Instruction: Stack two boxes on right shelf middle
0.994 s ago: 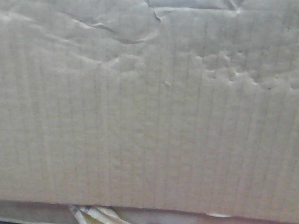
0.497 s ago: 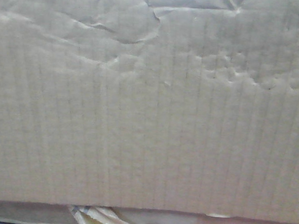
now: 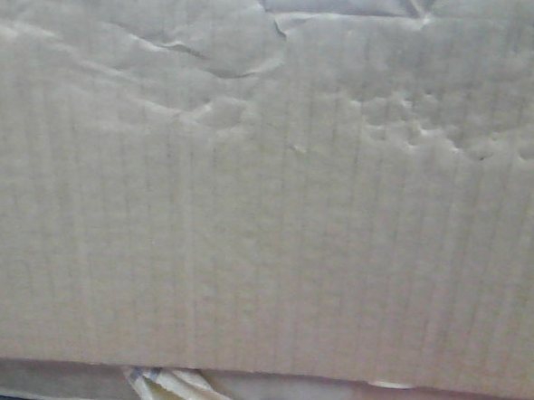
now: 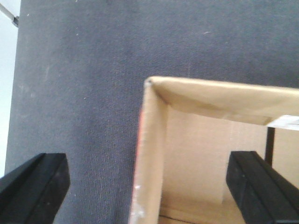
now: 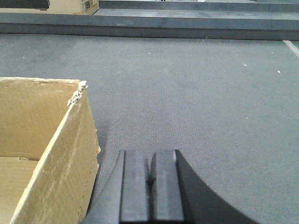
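Dark grey counter [image 4: 84, 70] carries an open cardboard box [image 4: 205, 140], standing upright. Left end effector [image 4: 145, 184] is spread, straddling the box's side wall, one finger inside; right end effector [image 5: 149, 186] is pressed together, empty, just beside the box. Pinching one creased wall alone could buckle it and tip the box

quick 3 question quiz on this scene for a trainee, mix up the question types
1. True or false: the right gripper is shut above the dark grey matte tabletop.
2. At the open tan cardboard box, the left gripper has its fingers: A both inside; B one inside, one outside the wall; C both outside.
3. Fill in: in the front view, torn yellowish tape shows along the ___ edge.

Key: 1 true; 2 B; 3 bottom.
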